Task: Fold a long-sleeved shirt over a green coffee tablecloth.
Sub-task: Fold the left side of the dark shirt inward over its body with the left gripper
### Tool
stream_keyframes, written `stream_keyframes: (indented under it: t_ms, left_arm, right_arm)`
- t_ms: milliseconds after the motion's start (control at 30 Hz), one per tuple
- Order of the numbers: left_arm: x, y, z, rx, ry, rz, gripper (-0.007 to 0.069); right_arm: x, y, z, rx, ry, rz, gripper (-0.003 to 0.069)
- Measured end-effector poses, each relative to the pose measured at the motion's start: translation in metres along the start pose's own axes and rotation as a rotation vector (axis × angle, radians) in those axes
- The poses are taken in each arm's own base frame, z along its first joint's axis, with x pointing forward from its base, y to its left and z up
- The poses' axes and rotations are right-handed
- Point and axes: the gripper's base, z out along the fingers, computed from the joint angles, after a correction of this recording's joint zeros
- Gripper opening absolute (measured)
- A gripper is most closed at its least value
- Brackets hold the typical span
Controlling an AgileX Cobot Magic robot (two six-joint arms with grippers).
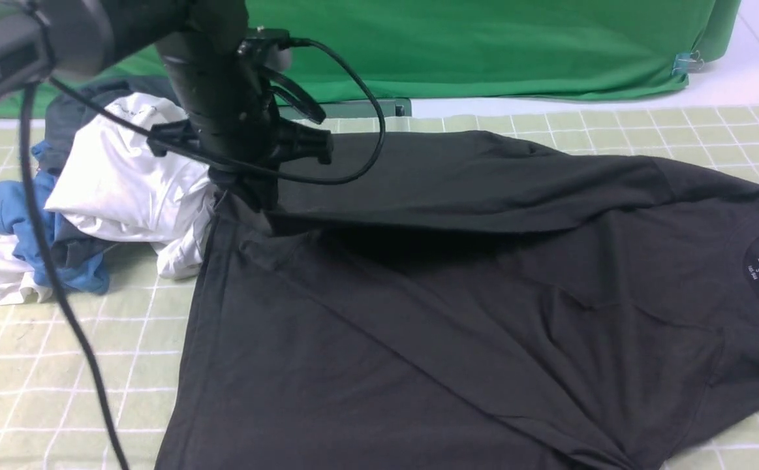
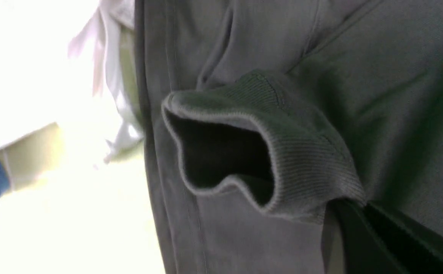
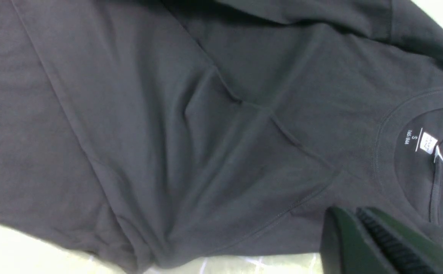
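Left pincer (image 1: 243, 190) clamped, arm reaching forward — right pincer (image 3: 345, 219) jaws together, empty.

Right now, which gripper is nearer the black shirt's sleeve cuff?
Left gripper. Its fingers pinch the sleeve cuff; the right gripper hangs over the shirt near the collar, far from that cuff.

- Front view: from between the arms, facing forward and down across the green coffee tablecloth (image 1: 27, 365); mid-range.
- Left wrist view: very close on the long-sleeved shirt (image 2: 358, 57) cuff (image 2: 293, 152).
- Right wrist view: near, above the neck label (image 3: 429, 142), which the front view also shows.
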Motion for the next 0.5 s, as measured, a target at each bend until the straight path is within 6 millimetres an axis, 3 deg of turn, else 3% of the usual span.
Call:
stream_keyframes:
  t_ms: [200,333,500]
  left_arm:
    - [0.024,-0.004,0.023,-0.012,0.112,0.013,0.002]
    - [0.027,-0.002,0.027,-0.029,0.126,0.015,0.0034]
    - [0.027,-0.002,0.028,-0.024,0.129,0.013,0.0138]
  right_arm:
    - [0.0,0.0,0.0,0.0,0.002,0.0,0.0056]
    - [0.0,0.0,0.0,0.001,0.001,-0.001,0.006]
    - [-0.001,0.0,0.0,-0.001,-0.011,-0.001,0.0067]
